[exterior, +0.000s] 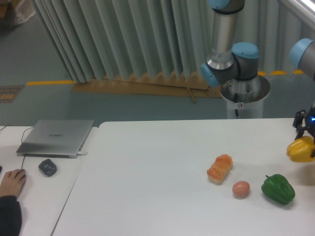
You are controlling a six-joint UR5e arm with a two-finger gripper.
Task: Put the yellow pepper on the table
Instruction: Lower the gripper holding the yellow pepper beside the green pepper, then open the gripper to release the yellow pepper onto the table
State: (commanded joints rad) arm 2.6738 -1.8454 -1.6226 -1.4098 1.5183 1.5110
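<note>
You are looking at the surface (162, 147), with the green pepper (278, 189) near its right end as your landmark. The pincer (304, 133) is hanging above and to the right of that green pepper, clenched on the yellow pepper (301, 149) from above. The yellow pepper is held in the pincer, well off the surface, so the coming move is turning on a straight drop, landing behind and right of the green pepper.
</note>
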